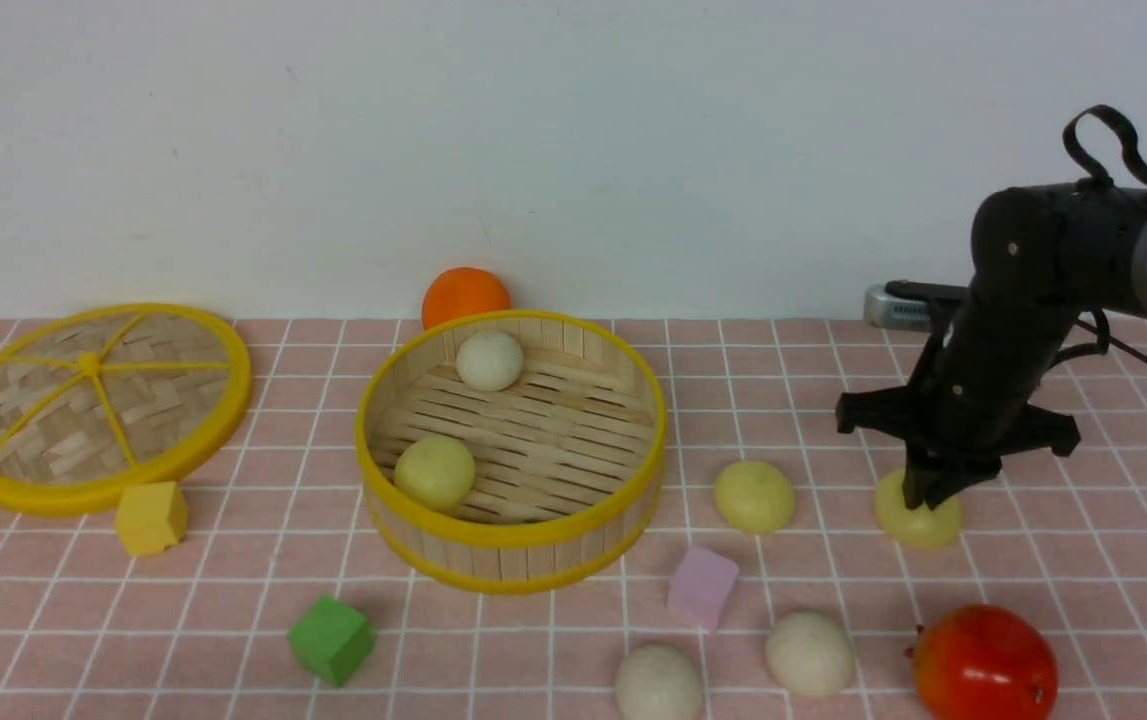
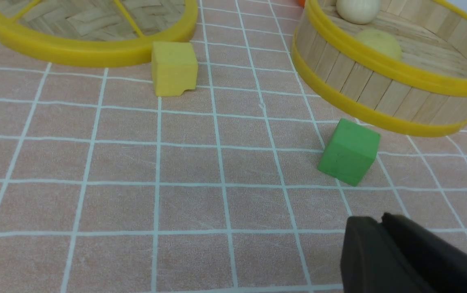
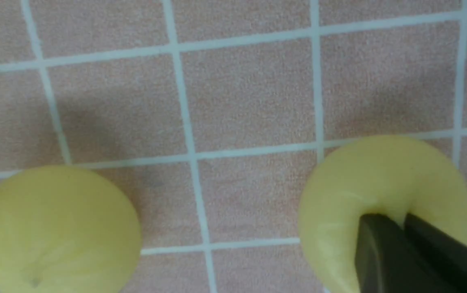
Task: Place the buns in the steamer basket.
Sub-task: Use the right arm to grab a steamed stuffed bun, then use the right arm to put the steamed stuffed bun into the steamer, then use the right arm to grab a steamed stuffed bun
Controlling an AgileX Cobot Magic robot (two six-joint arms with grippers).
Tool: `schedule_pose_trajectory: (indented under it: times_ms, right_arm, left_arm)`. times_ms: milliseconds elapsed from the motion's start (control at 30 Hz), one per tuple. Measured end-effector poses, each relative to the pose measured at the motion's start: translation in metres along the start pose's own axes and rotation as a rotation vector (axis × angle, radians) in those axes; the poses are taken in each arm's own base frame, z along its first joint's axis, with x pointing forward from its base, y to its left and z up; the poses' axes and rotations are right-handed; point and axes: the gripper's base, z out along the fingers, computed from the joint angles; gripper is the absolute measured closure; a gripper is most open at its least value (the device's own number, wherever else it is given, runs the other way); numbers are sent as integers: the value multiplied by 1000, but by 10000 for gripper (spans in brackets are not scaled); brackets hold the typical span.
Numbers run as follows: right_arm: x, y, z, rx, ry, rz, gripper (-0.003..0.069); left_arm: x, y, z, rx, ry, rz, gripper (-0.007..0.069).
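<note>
We are looking at six buns, two of them already sitting in the steamer basket [image 1: 513,545] at the middle of the bench [image 1: 833,400]. An off-white bun [image 1: 490,360] is resting by the far wall, and a pale yellow bun [image 1: 434,472] is lying at the basket's left. The other four are lying on the bench to the basket's right: a second yellow bun [image 1: 753,496] near the basket, the rightmost yellow bun [image 1: 918,525] farther out, and a near white bun [image 1: 659,683] beside another white bun [image 1: 810,653] at the front. The right gripper [image 1: 928,498] is standing on the rightmost yellow bun, clenched on its top, with its fingers [image 3: 380,252] pinching a dimple into the soft dome. The left gripper [image 2: 381,223] is hovering low near a green cube [image 2: 349,151], holding nothing. Its fingers are lying close together, and we cannot tell whether it is fully clenched. Farther out, a woven lid [image 1: 73,497] is lying flat at the left with a yellow block [image 1: 150,517] touching its rim. A pink block [image 1: 701,588] is sitting in front of the basket, an orange [image 1: 465,295] behind it, and a red fruit [image 1: 983,665] at the near right.
</note>
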Motion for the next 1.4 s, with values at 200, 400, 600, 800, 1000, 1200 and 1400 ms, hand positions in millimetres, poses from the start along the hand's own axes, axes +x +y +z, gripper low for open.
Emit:
schedule_pose_trajectory:
  times_ms: [200,400,600,800,1000,1200,1400]
  right_arm:
    - [-22,25,-67,-103,-164,-86,643]
    - [-24,115,-115,-372,-398,-287,643]
    - [-22,166,-64,-447,-421,-364,643]
    - [-32,168,-7,-420,-417,-326,643]
    - [-36,168,11,-418,-434,-298,587]
    - [-34,168,-1,-419,-394,-326,335]
    - [-23,153,-86,-395,-347,-435,141]
  left_arm:
    - [0,0,0,0,0,0,531]
    - [0,0,0,0,0,0,525]
    - [0,0,0,0,0,0,519]
    - [0,0,0,0,0,0,513]
    - [0,0,0,0,0,0,513]
    - [0,0,0,0,0,0,506]
    - [0,0,0,0,0,0,505]
